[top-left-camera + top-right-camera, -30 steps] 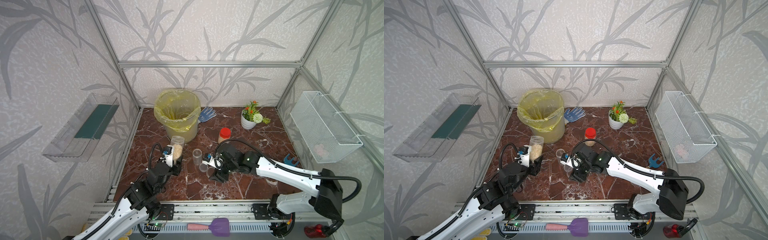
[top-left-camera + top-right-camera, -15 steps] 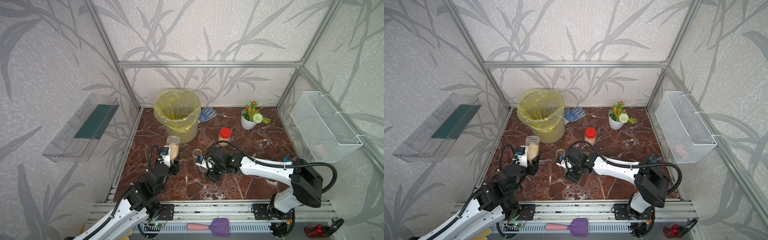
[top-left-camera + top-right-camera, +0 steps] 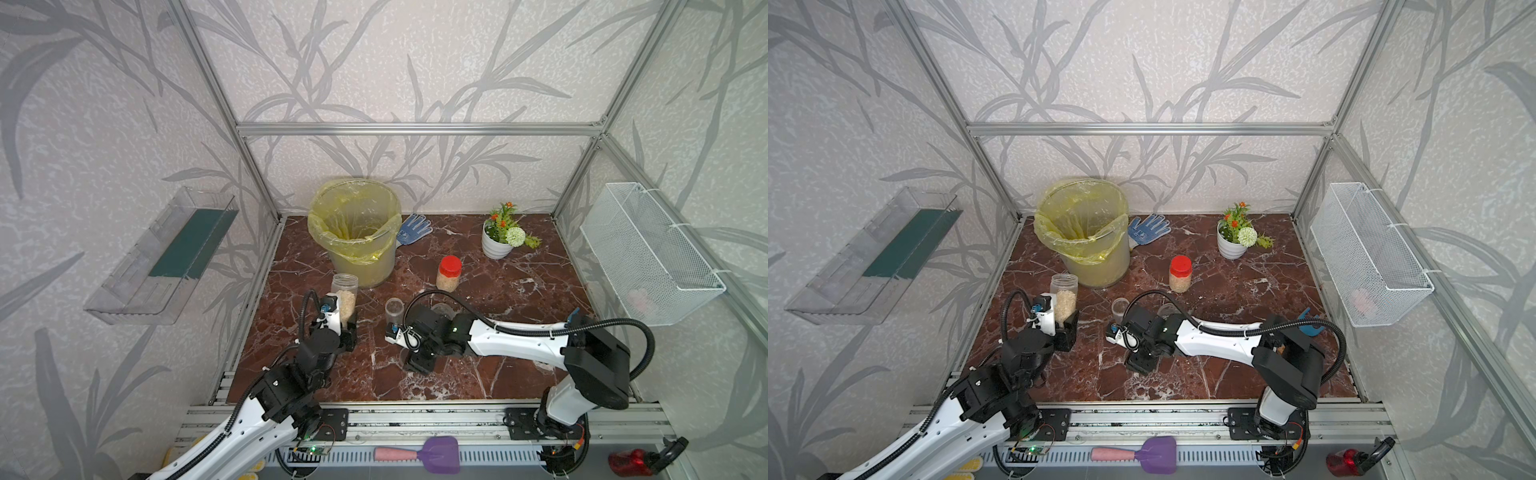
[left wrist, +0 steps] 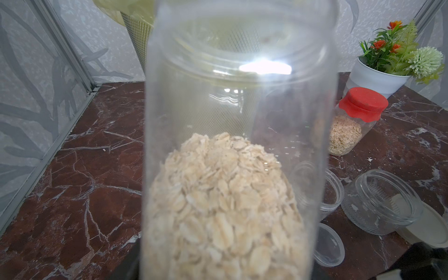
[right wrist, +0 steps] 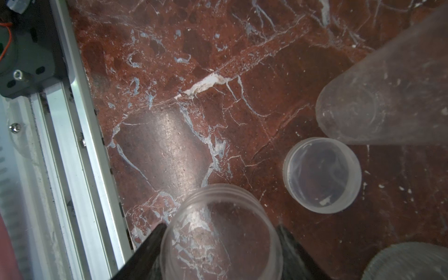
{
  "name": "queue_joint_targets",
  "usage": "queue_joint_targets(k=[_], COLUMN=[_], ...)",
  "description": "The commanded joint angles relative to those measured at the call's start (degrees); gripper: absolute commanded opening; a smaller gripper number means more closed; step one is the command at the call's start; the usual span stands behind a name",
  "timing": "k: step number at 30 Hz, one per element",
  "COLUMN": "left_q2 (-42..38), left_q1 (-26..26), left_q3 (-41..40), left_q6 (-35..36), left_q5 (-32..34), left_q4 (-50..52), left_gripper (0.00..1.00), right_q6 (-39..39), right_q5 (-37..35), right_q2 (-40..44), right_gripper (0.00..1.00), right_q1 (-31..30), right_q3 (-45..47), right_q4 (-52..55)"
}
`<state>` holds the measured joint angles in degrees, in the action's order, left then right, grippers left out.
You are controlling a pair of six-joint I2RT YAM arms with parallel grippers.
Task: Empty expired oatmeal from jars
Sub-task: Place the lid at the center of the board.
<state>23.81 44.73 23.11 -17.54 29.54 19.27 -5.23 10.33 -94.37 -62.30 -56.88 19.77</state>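
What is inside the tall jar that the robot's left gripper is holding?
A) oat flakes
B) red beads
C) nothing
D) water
A: pale oatmeal flakes fill the lower part of the clear jar gripped by the left gripper.

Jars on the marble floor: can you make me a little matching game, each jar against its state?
1. slim jar held by the left pincer
2. red-capped jar
3. squat jar

a. empty, lid off
b. lid on, oatmeal inside
c. lid off, oatmeal inside

Pairs: 1-c, 2-b, 3-a.
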Motion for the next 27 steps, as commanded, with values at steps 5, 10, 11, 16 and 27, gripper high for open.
queue_joint_targets(k=[5, 10, 11, 16, 27], left_q2=[-0.52, -0.52, -0.52, -0.34, 0.09], left_q1=[0.01, 0.01, -0.01, 0.09, 0.07], left_q3=[-0.58, -1.01, -1.09, -1.32, -1.10], left_q6=[-1.92, -2.80, -2.85, -2.94, -2.81], left_q5=[1.88, 1.23, 0.90, 0.56, 0.16], left_q4=[-1.47, -1.78, -1.89, -1.96, -2.48], left_gripper=[0.00, 0.00, 0.00, 0.00, 0.00], right_q6=[1.67, 2.08, 2.20, 2.33, 2.20], right_q5=[-1.79, -2.33, -2.33, -2.32, -2.72], right_q2=[-1.63, -2.33, -2.66, -5.06, -7.06], right_gripper=[0.13, 0.13, 0.14, 0.17, 0.42], right_q1=[-1.18, -1.59, -1.67, -2.02, -2.14], right_q3=[1.36, 2.03, 2.17, 2.69, 0.91], right_q4=[-0.52, -0.76, -0.79, -1.29, 2.51])
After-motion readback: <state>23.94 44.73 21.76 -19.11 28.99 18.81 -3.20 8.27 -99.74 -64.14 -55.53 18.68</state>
